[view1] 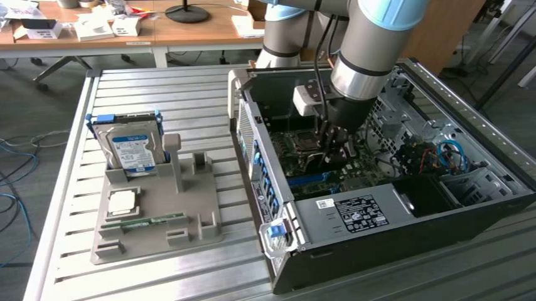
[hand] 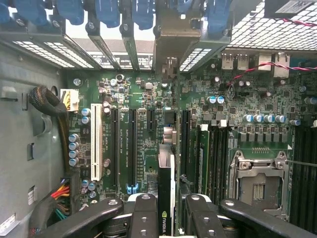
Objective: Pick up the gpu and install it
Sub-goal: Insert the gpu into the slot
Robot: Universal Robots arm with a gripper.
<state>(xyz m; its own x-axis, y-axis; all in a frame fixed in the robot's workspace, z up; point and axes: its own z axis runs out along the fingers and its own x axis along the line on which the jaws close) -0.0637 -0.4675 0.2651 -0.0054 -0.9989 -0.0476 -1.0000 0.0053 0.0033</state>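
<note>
1. Gpu (hand: 166,173): clenched edge-on in the gripper (hand: 168,210) (green logo showing), hanging inside the open computer case (view1: 377,257) over the motherboard (hand: 148,99), just beside the black slots (hand: 132,148).
2. Sits on a ribbed metal table (view1: 167,276); wooden desks (view1: 192,31) behind, across the room.
3. Hemmed by case walls close around the arm (view1: 368,37); blue latches (hand: 106,12) along one case edge, cable bundle (hand: 49,106) well apart from the card.

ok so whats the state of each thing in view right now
gpu: on edge above the motherboard, gripped; seating unclear
gripper: shut on the gpu
computer case: lying on its side, open on top
hard drive: upright in the grey holder
memory stick: standing on its long edge in the grey holder
silver square chip: lying flat in the grey holder
</note>
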